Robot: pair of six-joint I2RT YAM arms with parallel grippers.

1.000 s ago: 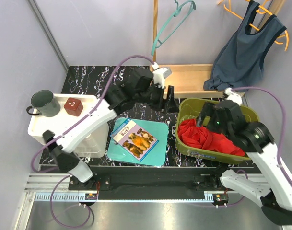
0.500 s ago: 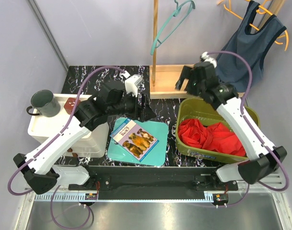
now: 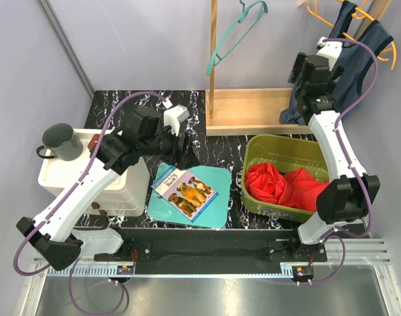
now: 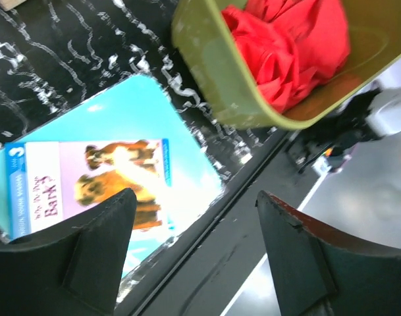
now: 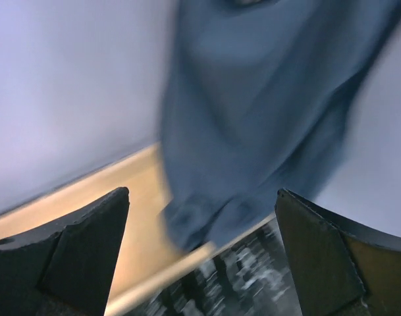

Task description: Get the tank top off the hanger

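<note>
Landmark: we pick the green bin (image 3: 253, 178) and tell every place from it.
Tank top: we see the dark blue tank top (image 3: 353, 69) hanging behind the bin, up past its far right corner.
Hanger: the tank top is on the orange hanger (image 3: 313, 10), not off it yet.
Bottom of the tank top: it sits bunched on the wooden stand (image 3: 253, 112), just behind the bin.
Right claw: we see the right claw (image 5: 201, 192) up behind the bin, wide open and holding nothing. It faces the tank top, which looks blurry in its own camera.
Left claw: the left claw (image 4: 195, 195) hangs in the air left of the bin. It is open too, with nothing in it.
Under the left claw: a dog book (image 3: 184, 191) lies on a blue-green mat (image 3: 216, 197), just left of the bin.
In the bin: a red cloth (image 3: 286, 187) lies in a heap.
Far left of the bin: a white box (image 3: 55, 174) holds a mug (image 3: 60, 141) and a red cube (image 3: 101, 146).
Behind the bin, to the left: a blue-green hanger (image 3: 236, 29) hangs with nothing on it.
</note>
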